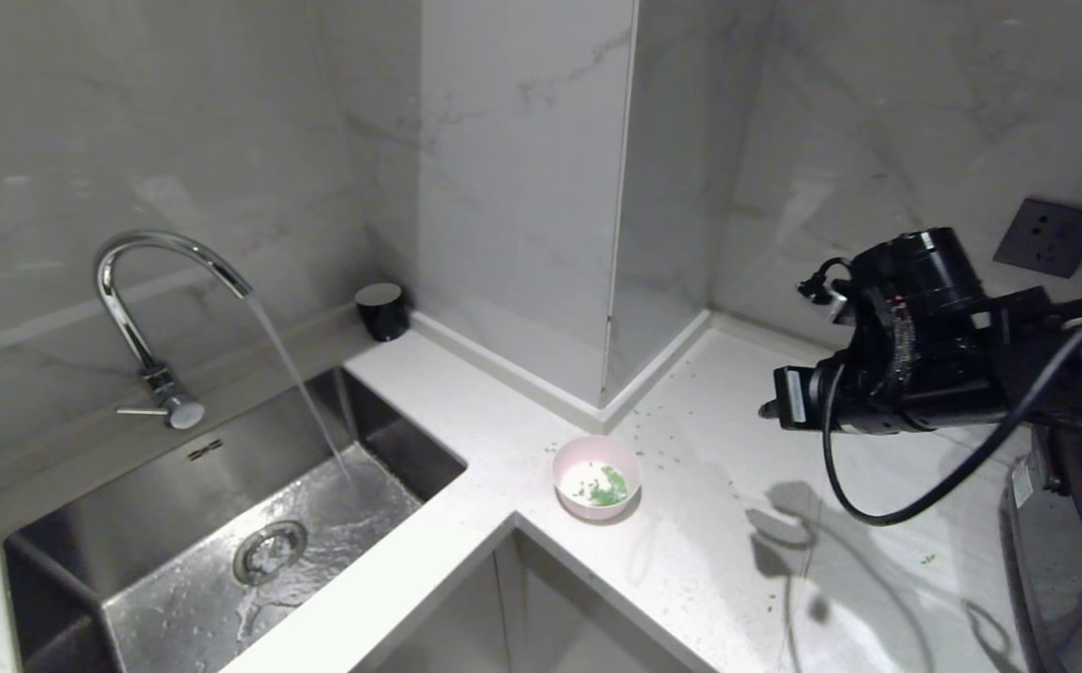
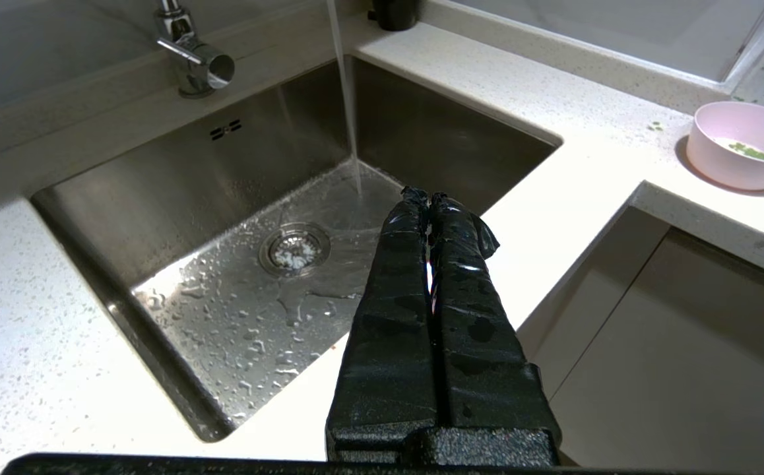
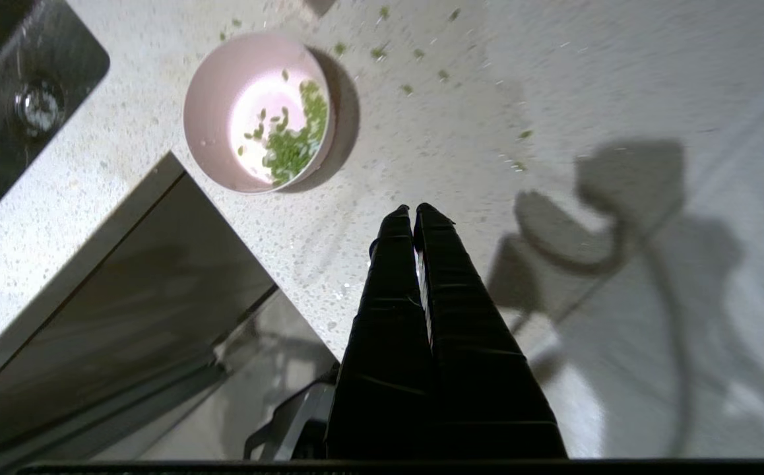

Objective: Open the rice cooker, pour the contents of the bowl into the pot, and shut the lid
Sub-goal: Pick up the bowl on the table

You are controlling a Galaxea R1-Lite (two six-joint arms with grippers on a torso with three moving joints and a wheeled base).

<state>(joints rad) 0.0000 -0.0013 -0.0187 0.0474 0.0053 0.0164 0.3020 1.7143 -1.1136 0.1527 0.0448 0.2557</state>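
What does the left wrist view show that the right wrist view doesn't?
Only the left wrist view: the tap running water into the sink, a black cup, and the shut left pincer. Only the right wrist view: the shut right pincer above the counter, and arm shadows. Both: the bowl with green bits, the sink drain and scattered bits.

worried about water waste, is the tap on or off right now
On. A stream of water runs from the faucet spout into the sink, and the sink floor around the drain is wet.

Faucet (image 1: 144, 308) runs into sink (image 1: 177, 561); black cup (image 1: 382, 310) behind.
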